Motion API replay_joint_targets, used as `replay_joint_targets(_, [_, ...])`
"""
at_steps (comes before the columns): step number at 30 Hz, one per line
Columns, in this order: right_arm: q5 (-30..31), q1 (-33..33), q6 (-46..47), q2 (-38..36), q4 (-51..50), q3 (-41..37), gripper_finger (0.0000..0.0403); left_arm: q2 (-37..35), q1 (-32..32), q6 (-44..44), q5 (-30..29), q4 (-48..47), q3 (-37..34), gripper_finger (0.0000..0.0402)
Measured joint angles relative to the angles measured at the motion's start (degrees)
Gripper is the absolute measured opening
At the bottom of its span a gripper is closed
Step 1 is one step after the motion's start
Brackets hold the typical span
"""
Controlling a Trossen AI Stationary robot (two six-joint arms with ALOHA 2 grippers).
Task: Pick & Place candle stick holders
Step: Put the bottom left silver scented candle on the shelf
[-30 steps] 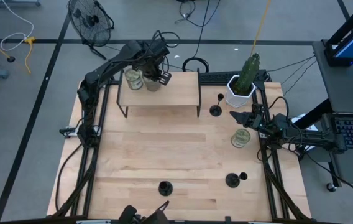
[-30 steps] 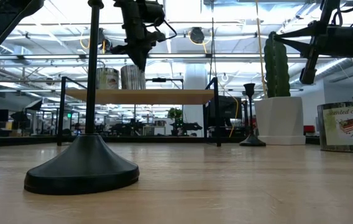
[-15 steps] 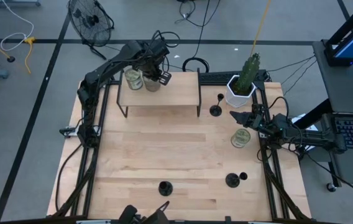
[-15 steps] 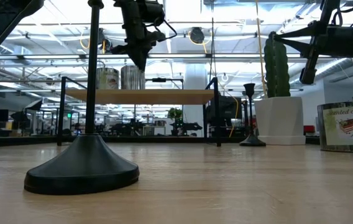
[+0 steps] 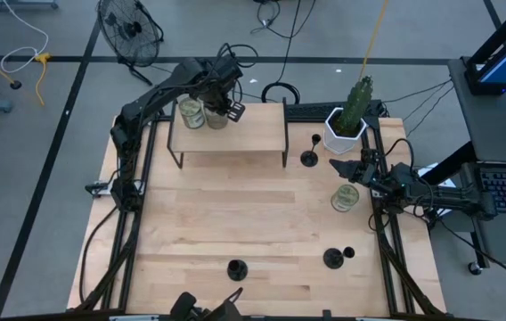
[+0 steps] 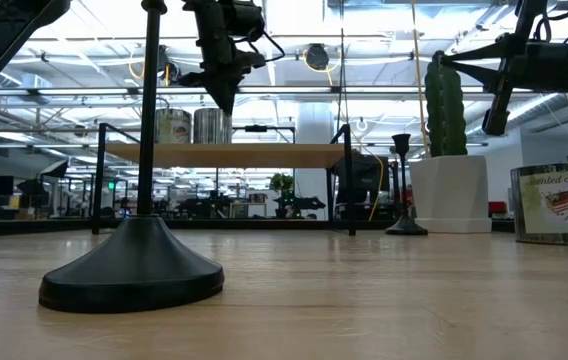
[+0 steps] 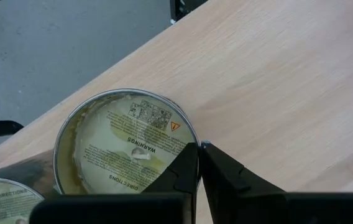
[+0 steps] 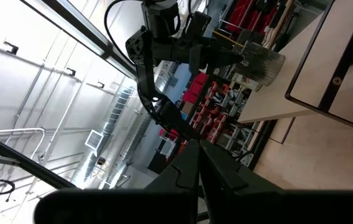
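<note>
Three black candle stick holders stand on their disc bases on the table: one at the far right (image 5: 310,153), one at the near middle (image 5: 237,267), which looms close in the low view (image 6: 134,270), and one at the near right (image 5: 333,257). My left gripper (image 5: 220,109) is shut over the raised wooden shelf (image 5: 244,134), its tips at the rim of a glass jar (image 7: 123,149). My right gripper (image 5: 351,168) is shut and empty at the table's right side, above another jar (image 5: 345,197). My left gripper's shut fingertips (image 7: 192,155) point down at the jar's rim (image 7: 179,118), on the jar's side toward the shelf's middle. I cannot tell whether they touch it. The jar stands upright on the shelf.
A second jar (image 5: 191,113) stands on the shelf beside the first. A white pot with a green cactus (image 5: 346,125) stands at the far right corner. Bare wood lies across the table's middle and left.
</note>
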Motion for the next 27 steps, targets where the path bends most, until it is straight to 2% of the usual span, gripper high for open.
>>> replay_joint_targets(7, [0.00,0.00,0.00,-0.02,0.00,-0.02,0.0006,0.00,0.00,0.02,-0.02,0.07,0.00,0.0028])
replay_joint_targets(18, [-0.02,0.02,0.00,0.00,0.00,-0.02,0.0006,-0.02,0.00,-0.16,-0.98,0.25,0.00,0.0118])
replay_joint_targets(27, [-0.22,0.02,0.01,-0.01,0.00,0.00,0.0006,-0.02,0.21,-0.14,-1.46,-0.05,1.07,0.0115])
